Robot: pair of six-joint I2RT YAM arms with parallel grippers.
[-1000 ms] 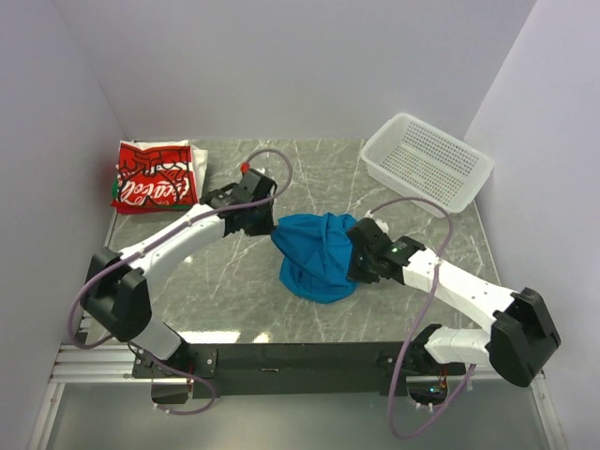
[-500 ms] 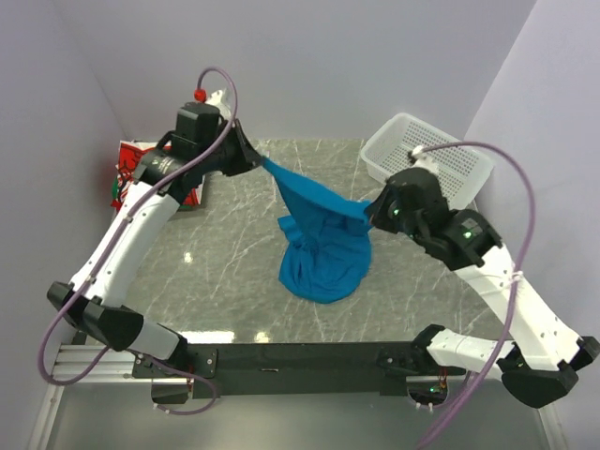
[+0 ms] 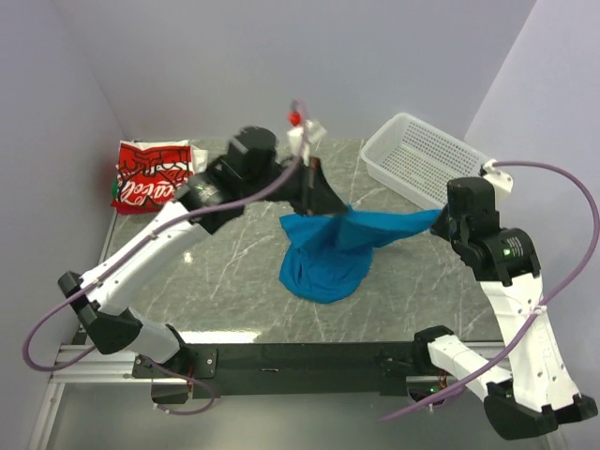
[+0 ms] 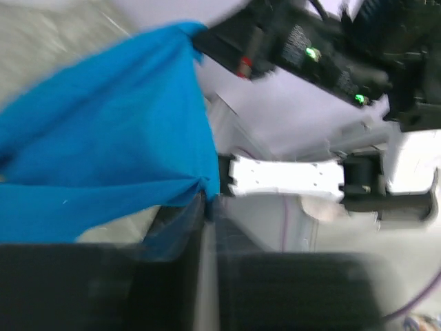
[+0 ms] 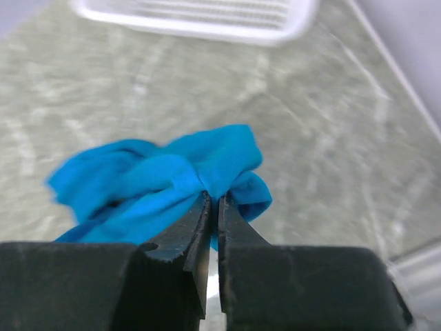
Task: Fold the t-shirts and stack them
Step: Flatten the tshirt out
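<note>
The bright-blue t-shirt [image 3: 330,253] hangs stretched between both arms above the table's middle, its lower part bunched on the marble. My left gripper [image 3: 322,208] is shut on its left edge [image 4: 124,138]. At the shirt's right end my right gripper [image 3: 439,217] is also shut, pinching a fold [image 5: 220,172] between black fingers [image 5: 241,227]. The folded red-and-white t-shirt [image 3: 150,176] with white script lies at the far left corner, apart from both grippers.
A white perforated basket [image 3: 427,161] stands at the back right, just behind the right arm. Purple cables loop over both arms. White walls close in the table on the left, back and right.
Both grippers closed on the blue shirt lying in a heap and lifted it. The left gripper has since swung right toward the middle, while the right gripper pulled right, stretching the cloth.
</note>
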